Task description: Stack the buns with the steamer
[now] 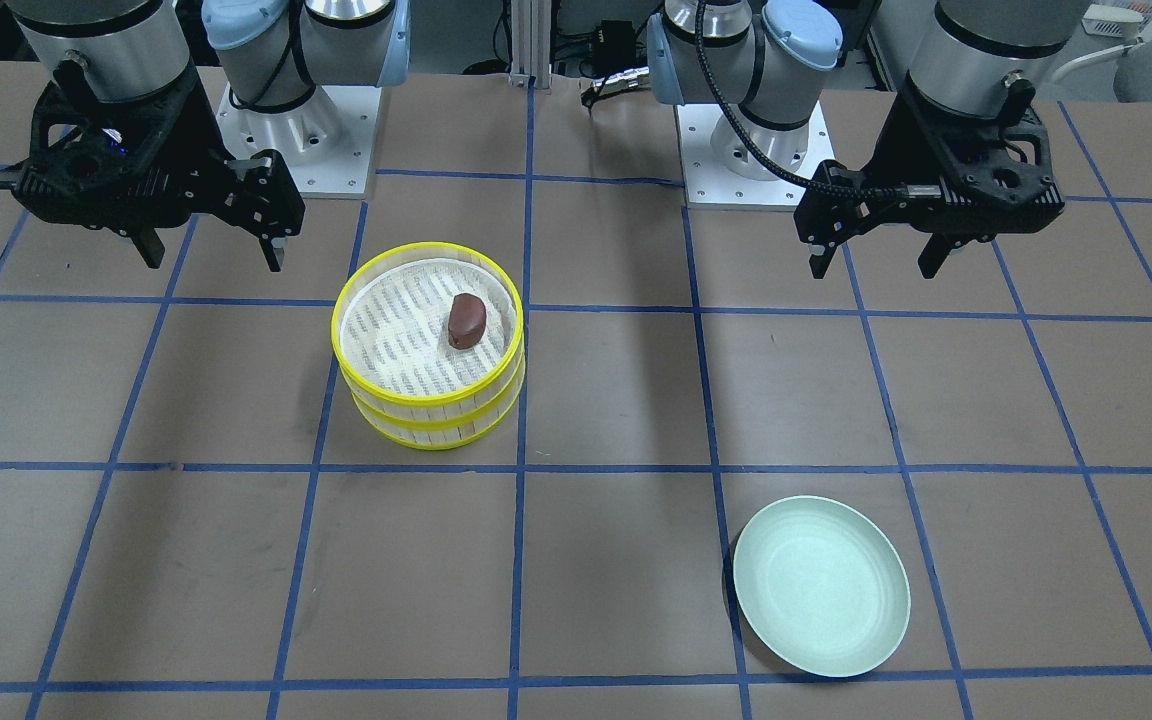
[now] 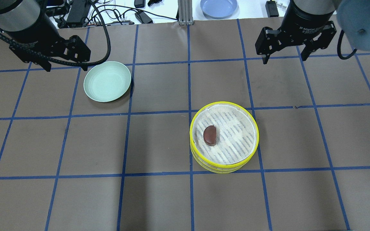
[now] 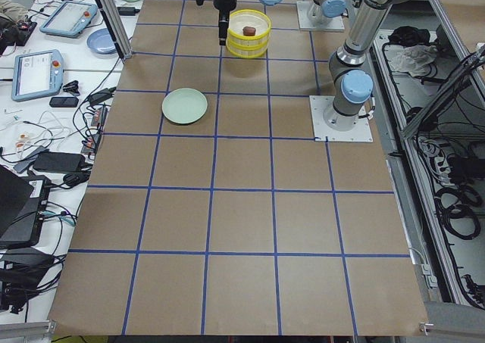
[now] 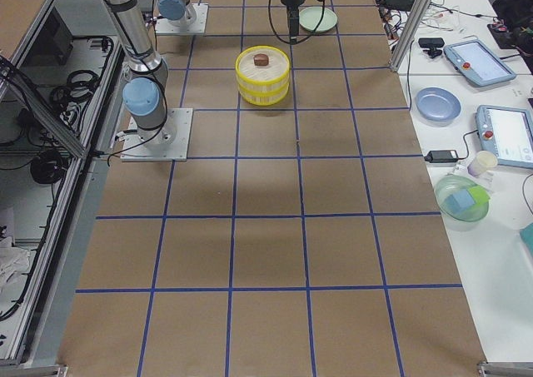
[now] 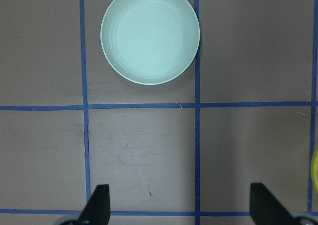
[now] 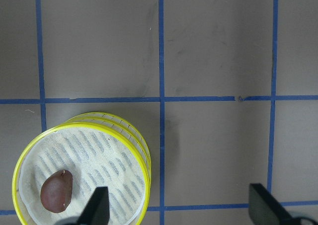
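The two steamer tiers (image 1: pixel 396 340) are stacked one on the other, with yellow rims and a whitish slotted floor. The dark reddish-brown bun (image 1: pixel 466 320) lies in the top tier, also seen in the overhead view (image 2: pixel 210 135) and the right wrist view (image 6: pixel 56 191). The pale cream-yellow bun is hidden. My right gripper (image 2: pixel 284 60) is open and empty, raised beyond the steamer (image 2: pixel 233 128). My left gripper (image 2: pixel 65 68) is open and empty, raised beside the pale green plate (image 2: pixel 107 81).
The pale green plate (image 1: pixel 821 585) holds nothing; it also shows in the left wrist view (image 5: pixel 150 34). Both robot bases (image 1: pixel 751 150) stand at the table's robot side. A blue plate (image 2: pixel 218 7) and cables lie beyond the far edge.
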Robot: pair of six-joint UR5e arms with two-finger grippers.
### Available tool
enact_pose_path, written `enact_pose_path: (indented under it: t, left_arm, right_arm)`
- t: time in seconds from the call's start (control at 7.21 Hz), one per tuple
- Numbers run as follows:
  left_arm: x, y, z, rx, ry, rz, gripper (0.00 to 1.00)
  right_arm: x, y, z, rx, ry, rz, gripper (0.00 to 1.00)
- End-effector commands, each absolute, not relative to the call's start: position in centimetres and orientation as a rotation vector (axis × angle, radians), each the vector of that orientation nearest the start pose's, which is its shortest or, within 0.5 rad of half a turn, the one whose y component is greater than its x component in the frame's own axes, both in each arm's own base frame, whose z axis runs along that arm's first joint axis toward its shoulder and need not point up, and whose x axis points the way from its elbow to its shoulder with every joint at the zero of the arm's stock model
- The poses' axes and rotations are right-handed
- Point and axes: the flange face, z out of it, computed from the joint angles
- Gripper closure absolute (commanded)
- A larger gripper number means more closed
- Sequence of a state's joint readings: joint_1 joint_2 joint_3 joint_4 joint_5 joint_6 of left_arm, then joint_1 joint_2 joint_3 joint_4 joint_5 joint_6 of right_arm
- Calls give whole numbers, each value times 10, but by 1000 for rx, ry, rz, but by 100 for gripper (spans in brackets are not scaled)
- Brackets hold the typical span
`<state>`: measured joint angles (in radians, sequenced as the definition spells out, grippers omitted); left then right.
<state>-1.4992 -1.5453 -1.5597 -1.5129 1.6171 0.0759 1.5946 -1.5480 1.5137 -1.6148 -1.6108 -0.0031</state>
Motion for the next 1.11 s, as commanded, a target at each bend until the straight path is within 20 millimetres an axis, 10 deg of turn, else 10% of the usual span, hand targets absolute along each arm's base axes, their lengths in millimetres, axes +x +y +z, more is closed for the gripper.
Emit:
enact_pose_path:
  t: [0.0,0.97]
  left_arm:
    - [-94,-497,512,2,3090,-140,0]
    - [-89,-495,501,-5,3077,-95,0]
  right_arm:
    - [137,-513,505,-59,3165,-126,0]
    - [140,-503,502,-5,3156,-37,0]
